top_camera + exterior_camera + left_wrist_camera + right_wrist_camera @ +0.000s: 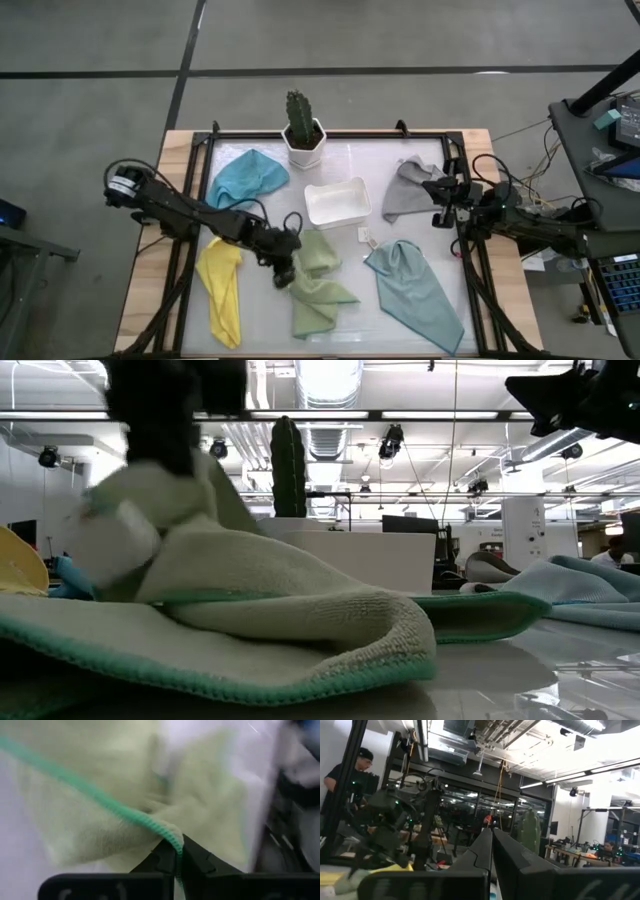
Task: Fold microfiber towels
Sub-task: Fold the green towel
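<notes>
High view: we logged a pale-topped table (340, 335) framed by black rails. The largest cloth was the pale teal microfiber towel (415, 292), spread in a long wedge toward the near right corner. Next, the crumpled olive green microfiber towel (320, 288) lay near the centre, just below the white rectangular plastic tray (337, 201). The yellow microfiber towel (223, 290) lay in a long strip at near left, the bright blue microfiber towel (247, 178) bunched at far left, and the grey microfiber towel (405, 190) bunched at far right, beside the tray. A green cactus in a white pot (303, 134) stood at the far edge, between the blue and grey cloths.

The left gripper (283, 266) sat at the olive towel's left edge. In the left wrist view we saw its fingers (165, 862) pressed together on the towel's teal-stitched hem, pinching it. In the low view the olive cloth rose in a fold toward that gripper.

The right gripper (437, 200) hung just beside the grey towel, at the table's right rail. In the right wrist view its fingers (482, 852) were pressed together with nothing between them. We noted a person in dark clothing (342, 775) in the room beyond.
</notes>
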Robot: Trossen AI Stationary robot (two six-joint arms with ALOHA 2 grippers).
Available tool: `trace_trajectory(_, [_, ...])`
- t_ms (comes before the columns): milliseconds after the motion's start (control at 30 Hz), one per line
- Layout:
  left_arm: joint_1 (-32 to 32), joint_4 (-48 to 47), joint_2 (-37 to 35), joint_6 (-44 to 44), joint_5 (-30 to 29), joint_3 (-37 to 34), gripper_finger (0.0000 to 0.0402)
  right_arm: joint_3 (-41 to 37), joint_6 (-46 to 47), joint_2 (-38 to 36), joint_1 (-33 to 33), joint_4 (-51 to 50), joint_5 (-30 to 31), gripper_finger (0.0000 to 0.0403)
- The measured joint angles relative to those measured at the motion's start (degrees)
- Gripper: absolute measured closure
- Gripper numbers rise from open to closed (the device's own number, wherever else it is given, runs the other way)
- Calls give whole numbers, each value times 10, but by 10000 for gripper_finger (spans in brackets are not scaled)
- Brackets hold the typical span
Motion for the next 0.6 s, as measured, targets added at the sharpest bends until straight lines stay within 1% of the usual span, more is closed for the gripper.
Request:
trace_trajectory(67, [-10,-1,-1,17,24,10,401,9,1,14,0,-1,-8,394])
trace_trajectory(200, [-30,-3,-3,26,28,21,401,36,15,61,0,0,-21,394])
trace_trajectory(467, [-45,-3,-6,-2,32,29,401,86,24,202,0,-1,-69,394])
trace_trajectory(600, [-46,-4,-10,-4,47,31,401,116,19,267,10,0,-83,394])
